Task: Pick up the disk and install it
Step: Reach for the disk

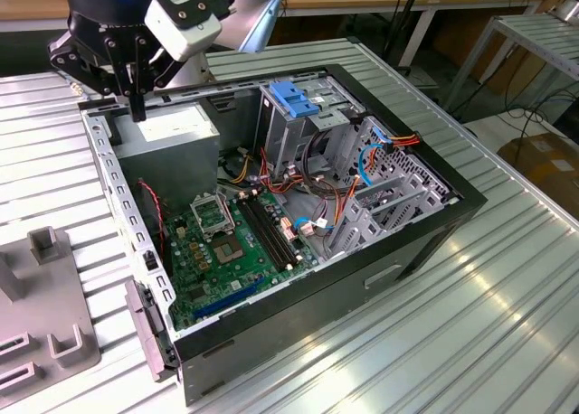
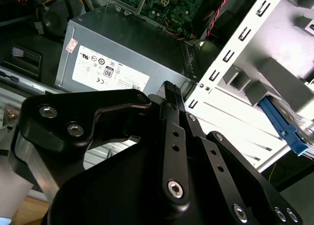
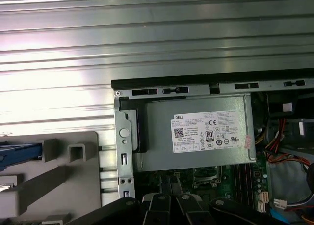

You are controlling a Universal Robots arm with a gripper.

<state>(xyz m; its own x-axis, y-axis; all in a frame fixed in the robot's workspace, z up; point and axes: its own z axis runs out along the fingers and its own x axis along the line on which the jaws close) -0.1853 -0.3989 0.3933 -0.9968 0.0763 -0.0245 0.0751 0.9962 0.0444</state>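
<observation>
My pincer [image 1: 136, 114] — fingers together, gripping nothing. It hangs above the grey box [image 1: 172, 129], at the open case's [image 1: 362, 283] eleven o'clock in the exterior view.

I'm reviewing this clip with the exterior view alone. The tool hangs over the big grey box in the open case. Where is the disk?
Observer: In the first wrist view, the disk shows its blue frame edge resting in the grey fixture outside the case. The rest of it is cut off.
Operator: Is the tool carrying anything?
Observer: No. In the second wrist view the tool is shut and empty.
Operator: Is that the fixture at my view's left?
Observer: It looks so. It sits beyond the slotted wall next to the grey box.
</observation>
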